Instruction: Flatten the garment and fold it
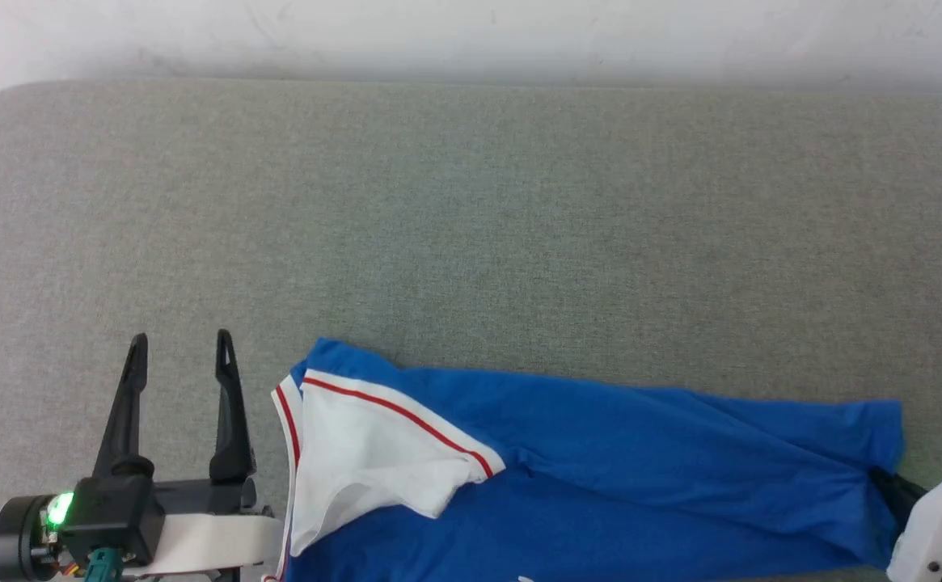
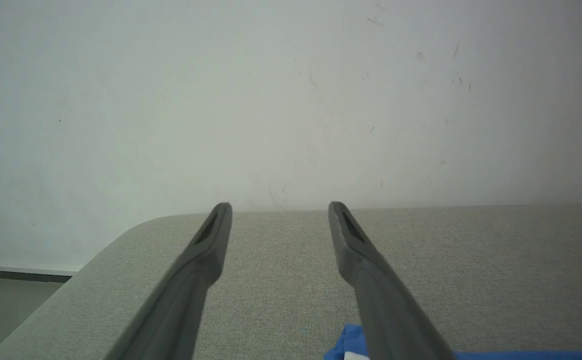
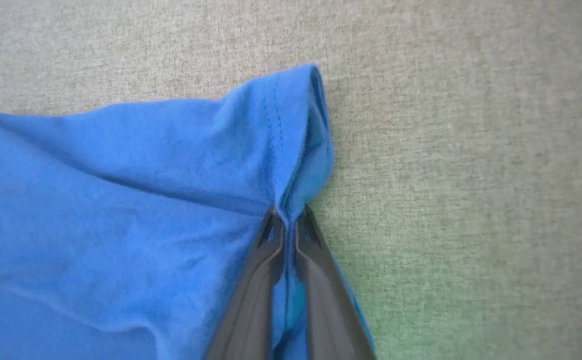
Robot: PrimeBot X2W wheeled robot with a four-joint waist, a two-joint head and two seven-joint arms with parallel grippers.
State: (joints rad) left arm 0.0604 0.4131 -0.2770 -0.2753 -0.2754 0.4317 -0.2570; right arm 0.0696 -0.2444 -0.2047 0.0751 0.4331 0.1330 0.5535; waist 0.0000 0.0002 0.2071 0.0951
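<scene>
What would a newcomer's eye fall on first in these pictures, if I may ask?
The bright blue garment stands out, stretched along the near edge of the grey padded surface, with a white, red-trimmed sleeve folded over its left end. The right gripper has its jaws shut on the bunched hem at the right end, while the left gripper stands beside the sleeve end, jaws open and empty.
</scene>
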